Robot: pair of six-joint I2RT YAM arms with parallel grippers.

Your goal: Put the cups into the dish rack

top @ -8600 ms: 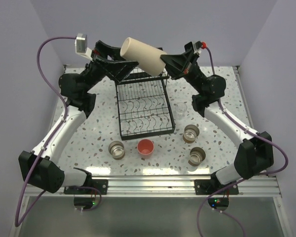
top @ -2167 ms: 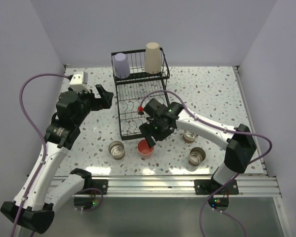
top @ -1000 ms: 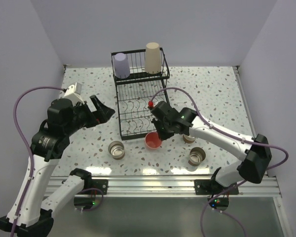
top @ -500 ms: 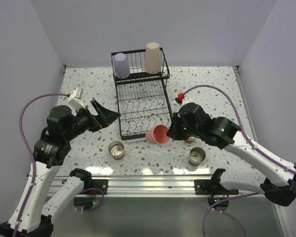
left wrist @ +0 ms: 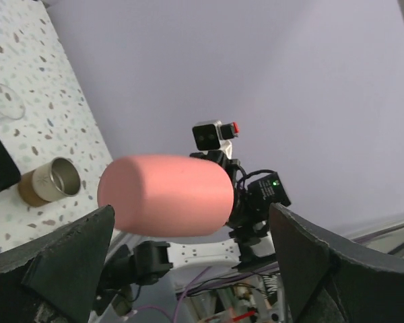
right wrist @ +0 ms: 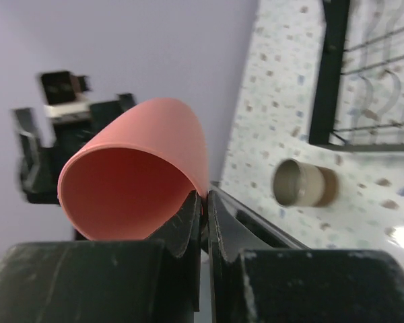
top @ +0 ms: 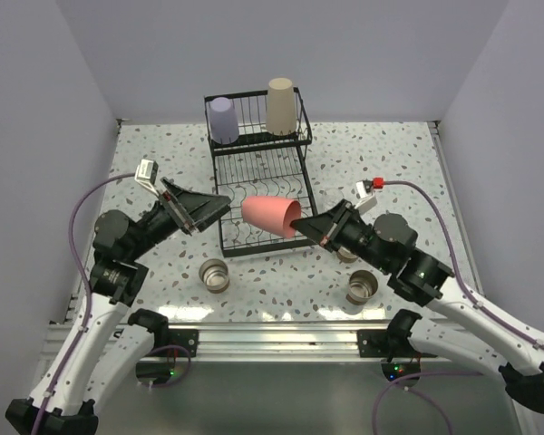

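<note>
The left gripper [top: 216,211] is hovering with its fingers spread wide, aiming at the closed base of the pink cup [top: 270,216]. In the left wrist view the cup is sitting between the two fingers without touching either. Below it a tan cup [top: 216,275] is standing on the speckled table [top: 154,154], its shiny metallic inside facing up.

The lavender cup [top: 222,120] is sitting upside down in the upper basket of the rack [top: 223,231], which is made of thin black wire with curved dividers in its lower tray. The pink cup is hanging on its side in the air over the front of that tray. It is smooth, matte and slightly tapered, probably light plastic. The beige cup [top: 281,106], taller, is standing inverted beside the lavender one.

The right gripper [top: 317,227] is pinching the pink cup's thin rim wall, one finger inside and one outside. A second tan cup [top: 362,286] is waiting near it.

This looks like a hand-over in mid-air. Next, the left fingers would need to be closing squarely on the cup's rounded body before the right lets go, since a smooth taper may be slipping under a light squeeze.
</note>
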